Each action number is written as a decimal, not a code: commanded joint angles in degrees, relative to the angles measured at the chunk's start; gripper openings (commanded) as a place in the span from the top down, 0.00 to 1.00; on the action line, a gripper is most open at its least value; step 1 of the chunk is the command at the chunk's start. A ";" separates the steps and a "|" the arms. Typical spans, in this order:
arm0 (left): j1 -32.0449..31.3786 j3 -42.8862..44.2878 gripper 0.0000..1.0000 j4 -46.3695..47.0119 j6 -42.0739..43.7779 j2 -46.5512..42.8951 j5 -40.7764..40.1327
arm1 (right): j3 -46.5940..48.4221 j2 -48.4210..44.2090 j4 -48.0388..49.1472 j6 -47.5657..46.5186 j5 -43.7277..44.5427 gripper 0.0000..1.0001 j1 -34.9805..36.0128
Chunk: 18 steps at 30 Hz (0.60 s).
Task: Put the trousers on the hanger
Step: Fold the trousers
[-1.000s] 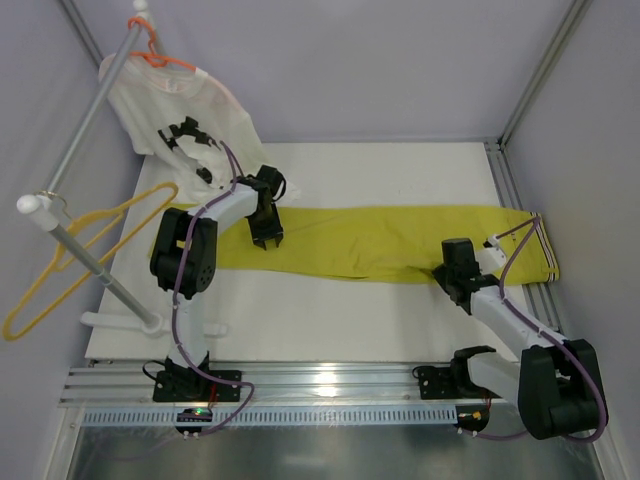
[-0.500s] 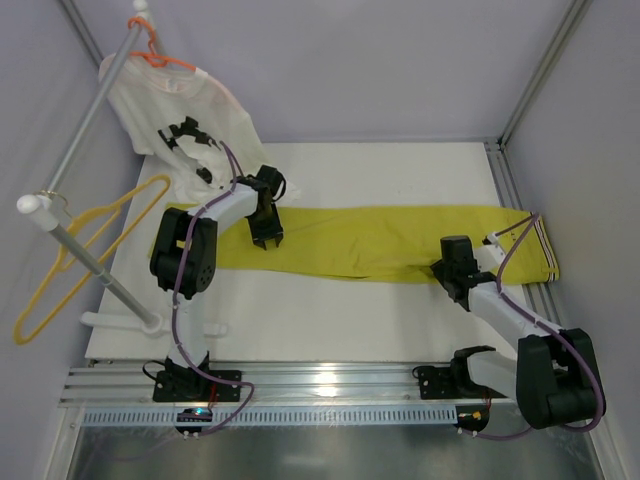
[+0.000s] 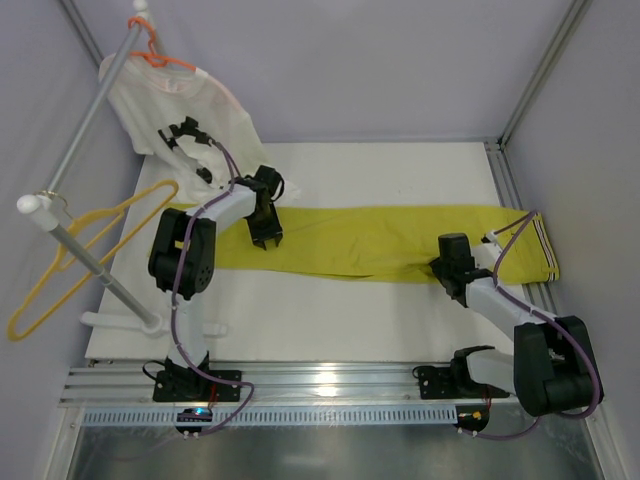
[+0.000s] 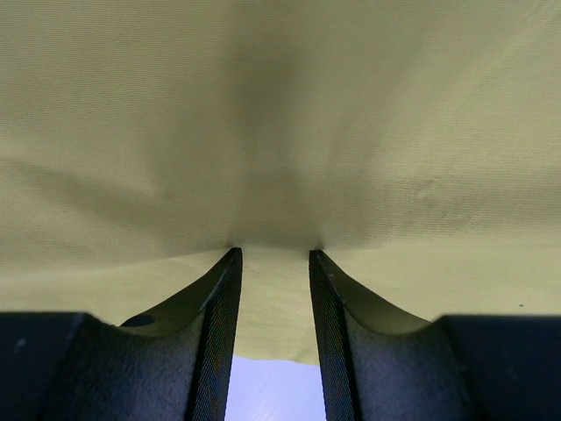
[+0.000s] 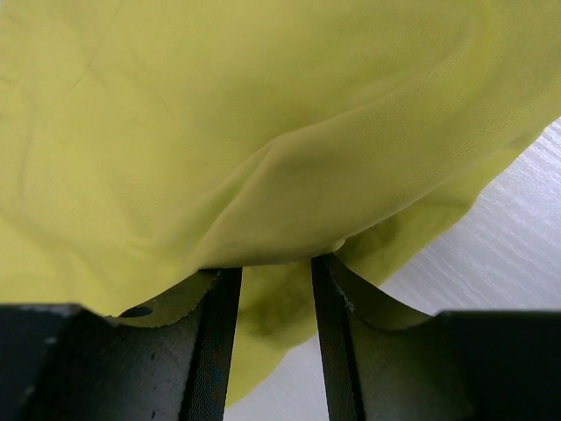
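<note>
The yellow-green trousers (image 3: 380, 240) lie flat and lengthwise across the white table, with the striped band (image 3: 546, 248) at the far right end. The thin yellow hanger (image 3: 90, 250) hangs on the metal rail at the left, away from both arms. My left gripper (image 3: 266, 240) points down on the left part of the trousers (image 4: 280, 132). Its jaws (image 4: 273, 253) are apart, the tips press into flat cloth, and nothing is pinched. My right gripper (image 3: 440, 268) is at the near edge of the trousers (image 5: 219, 114). It stands open (image 5: 276, 263), with a cloth fold draped over its fingertips.
A white T-shirt (image 3: 185, 115) with black print hangs on an orange hanger (image 3: 160, 55) at the back left. The metal rail (image 3: 85, 140) runs along the left side, with its stand foot (image 3: 120, 322) on the table. A metal frame post (image 3: 505, 185) borders the right edge.
The right gripper has slid slightly left and toward the trousers' near edge, and its jaws have widened. The yellow hanger has swayed a little. The left arm has stayed still.
</note>
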 commanded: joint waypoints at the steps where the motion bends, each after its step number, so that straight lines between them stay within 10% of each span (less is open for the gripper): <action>1: 1.00 -2.74 0.62 0.06 -0.39 0.74 -0.87 | 1.82 1.05 4.45 2.43 3.44 0.59 -0.05; 18: 2.67 -3.89 0.62 0.41 -1.19 0.56 -1.31 | 5.76 3.17 -2.21 3.32 5.63 0.96 -0.05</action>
